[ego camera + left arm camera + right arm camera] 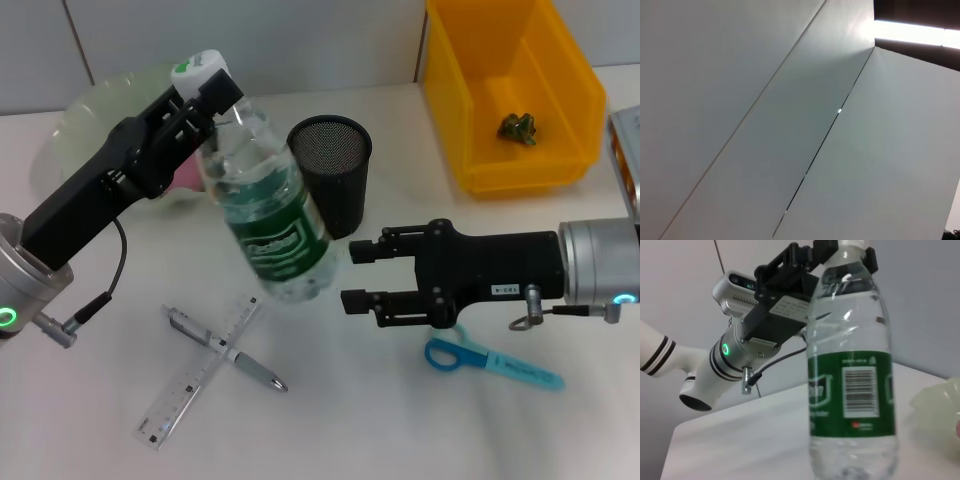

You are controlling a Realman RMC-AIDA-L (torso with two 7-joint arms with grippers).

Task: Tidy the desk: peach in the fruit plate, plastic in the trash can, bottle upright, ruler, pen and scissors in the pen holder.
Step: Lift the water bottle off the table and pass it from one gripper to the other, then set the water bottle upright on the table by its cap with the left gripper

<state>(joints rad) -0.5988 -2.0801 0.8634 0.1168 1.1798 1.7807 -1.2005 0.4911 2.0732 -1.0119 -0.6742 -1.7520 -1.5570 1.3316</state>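
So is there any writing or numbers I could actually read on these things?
None reads clearly.
bottle: green label with white lettering and a barcode, digits too small.
ruler: black markings, numbers too small.
right gripper: small white sticker, blurred.
left gripper: white label, unreadable.
scissors: sheath print, blurred.

clear bottle [272, 205] tilted, green label

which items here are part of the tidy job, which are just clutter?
Job: bottle held at the neck by left gripper; ruler, pen, scissors, pen holder, trash can holding green scrap, fruit plate, peach.
Not job: box at the desk's right edge. Right gripper open, moving.
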